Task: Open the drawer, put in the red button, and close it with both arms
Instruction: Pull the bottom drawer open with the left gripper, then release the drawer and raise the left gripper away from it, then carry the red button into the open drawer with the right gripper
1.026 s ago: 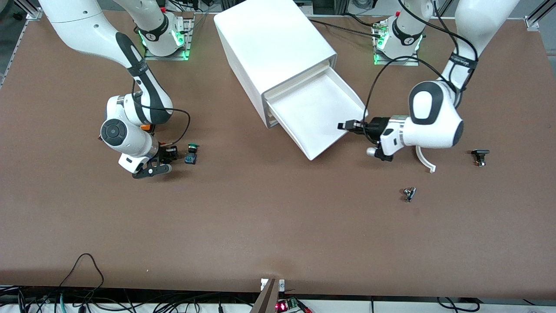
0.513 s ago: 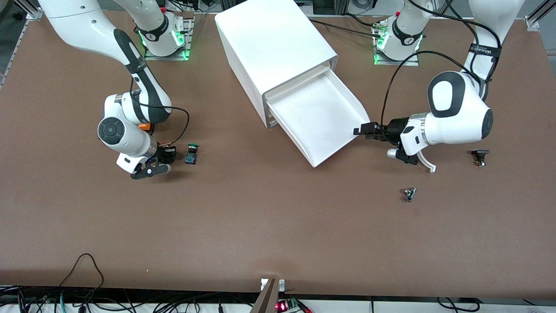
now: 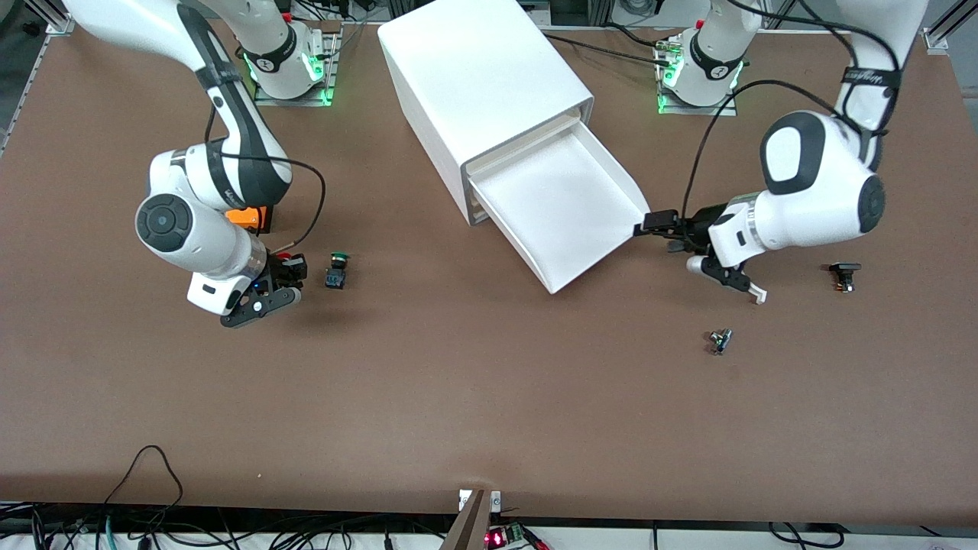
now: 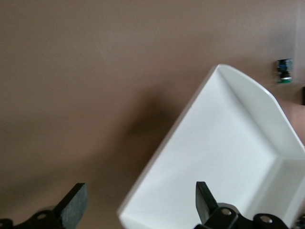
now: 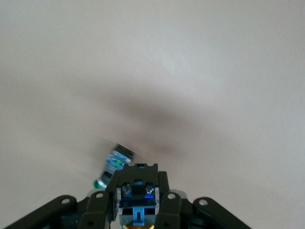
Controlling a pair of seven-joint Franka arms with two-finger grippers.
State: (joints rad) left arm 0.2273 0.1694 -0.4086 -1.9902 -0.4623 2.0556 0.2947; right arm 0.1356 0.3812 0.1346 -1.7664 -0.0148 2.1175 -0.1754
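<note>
The drawer (image 3: 561,202), the top one of the white cabinet (image 3: 481,76), stands pulled out and empty. My left gripper (image 3: 655,224) is open, just off the drawer's front corner at the left arm's end. In the left wrist view its fingers (image 4: 76,202) spread wide around that corner of the drawer (image 4: 228,157). My right gripper (image 3: 286,269) is shut on the red button (image 5: 137,200), whose black-and-blue body shows between the fingers. It hangs high over the table beside the green-capped button (image 3: 336,271).
An orange box (image 3: 248,218) lies under the right arm. A black part (image 3: 844,273), a small metal part (image 3: 720,340) and a white curved piece (image 3: 755,290) lie toward the left arm's end. The green-capped button also shows in the right wrist view (image 5: 113,164).
My left gripper has drawn back from over the drawer's front edge to just off its corner. The drawer slid out slightly. My right gripper has shifted a little toward the right arm's end with the button.
</note>
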